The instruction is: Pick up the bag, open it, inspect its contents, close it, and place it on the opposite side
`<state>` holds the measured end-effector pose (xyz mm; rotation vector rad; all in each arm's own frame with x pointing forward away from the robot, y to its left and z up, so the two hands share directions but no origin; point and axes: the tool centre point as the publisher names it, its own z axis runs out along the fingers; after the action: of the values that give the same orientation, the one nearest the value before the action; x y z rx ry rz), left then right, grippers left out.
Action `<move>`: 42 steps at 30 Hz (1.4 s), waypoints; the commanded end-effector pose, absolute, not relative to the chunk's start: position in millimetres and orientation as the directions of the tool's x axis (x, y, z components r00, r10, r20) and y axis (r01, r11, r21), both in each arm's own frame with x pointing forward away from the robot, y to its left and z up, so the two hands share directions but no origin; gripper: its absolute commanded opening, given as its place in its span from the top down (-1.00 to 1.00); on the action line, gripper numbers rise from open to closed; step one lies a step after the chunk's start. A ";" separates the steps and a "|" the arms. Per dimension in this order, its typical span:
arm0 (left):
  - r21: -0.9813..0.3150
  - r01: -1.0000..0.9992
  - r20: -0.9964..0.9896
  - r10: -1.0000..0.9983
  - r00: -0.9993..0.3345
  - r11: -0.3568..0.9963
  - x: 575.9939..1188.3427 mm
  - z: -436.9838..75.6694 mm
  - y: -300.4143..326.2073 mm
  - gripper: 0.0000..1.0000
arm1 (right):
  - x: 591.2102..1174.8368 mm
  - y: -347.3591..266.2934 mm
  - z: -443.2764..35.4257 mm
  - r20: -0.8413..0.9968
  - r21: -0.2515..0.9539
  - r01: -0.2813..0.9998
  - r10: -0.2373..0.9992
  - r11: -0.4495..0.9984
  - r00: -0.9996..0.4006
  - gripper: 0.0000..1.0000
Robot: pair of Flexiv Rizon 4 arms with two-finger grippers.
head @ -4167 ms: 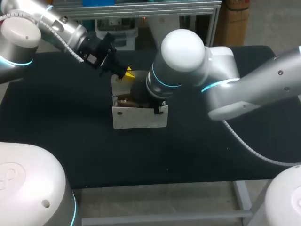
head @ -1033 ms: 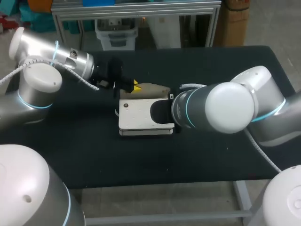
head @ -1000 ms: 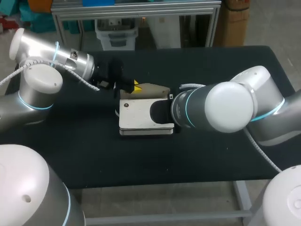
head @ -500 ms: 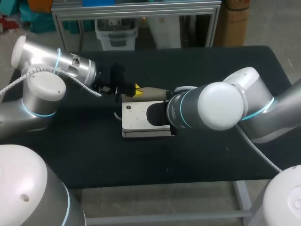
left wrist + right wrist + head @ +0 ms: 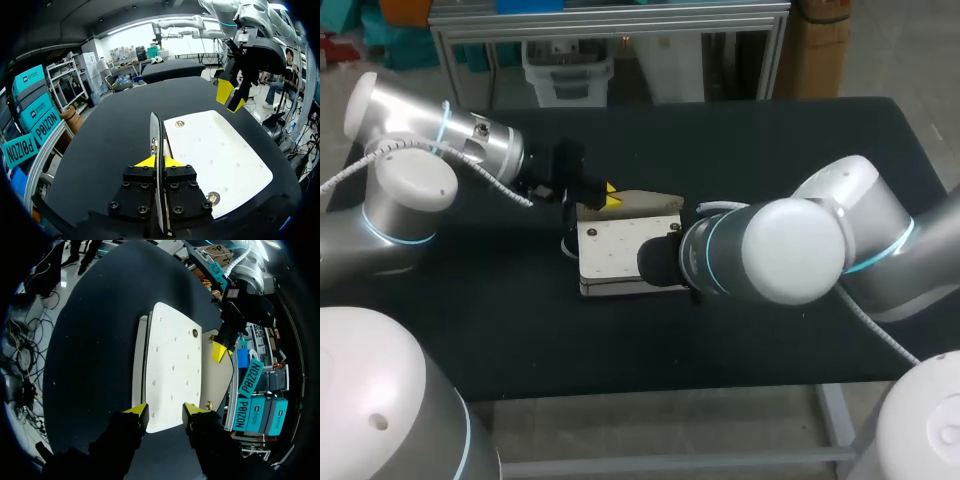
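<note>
The left claw (image 5: 159,161) is pinching the bag's thin flap (image 5: 154,132) edge-on. The bag (image 5: 620,255) lies flat near the middle of the worktop (image 5: 520,330). The right claw (image 5: 165,412) hangs spread over its other end. Closing looks to be in hand; next, the flap needs folding down and fastening before the carry across.

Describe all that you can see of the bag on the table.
The bag is white, flat and rectangular, seemingly of stiff leather-like material, with faint dots and brass-coloured snaps. It lies flat near the middle of the black table. The left gripper is shut on its thin, upright flap; the right gripper stands open at the opposite edge.
</note>
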<state>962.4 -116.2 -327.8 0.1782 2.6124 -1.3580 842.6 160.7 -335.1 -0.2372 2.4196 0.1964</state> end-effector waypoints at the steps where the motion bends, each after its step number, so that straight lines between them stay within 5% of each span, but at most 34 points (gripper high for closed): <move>1: -0.797 0.205 -0.219 0.044 -0.975 0.568 969.0 -330.8 -119.0 1.00 | 840.1 153.7 -349.8 -0.701 0.090 -0.249 -0.116 0.964 -0.703 0.06; 16: -0.801 0.215 -0.212 0.071 -0.975 0.559 973.5 -338.8 -121.8 1.00 | 849.5 158.8 -366.5 -0.703 0.074 -0.281 -0.150 0.957 -0.695 -0.11; 34: -0.806 0.208 -0.198 0.079 -0.977 0.555 971.2 -343.6 -116.4 1.00 | 869.0 166.1 -377.8 -0.720 0.057 -0.210 -0.106 0.976 -0.686 0.04; 42: -0.805 0.205 -0.190 0.085 -0.978 0.557 970.8 -346.2 -114.2 1.00 | 873.6 166.6 -380.5 -0.724 0.058 -0.190 -0.090 0.980 -0.684 0.35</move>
<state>969.4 -115.3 -342.4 0.2439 2.6567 -1.3912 872.6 165.0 -373.9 -0.2096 2.4220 0.1555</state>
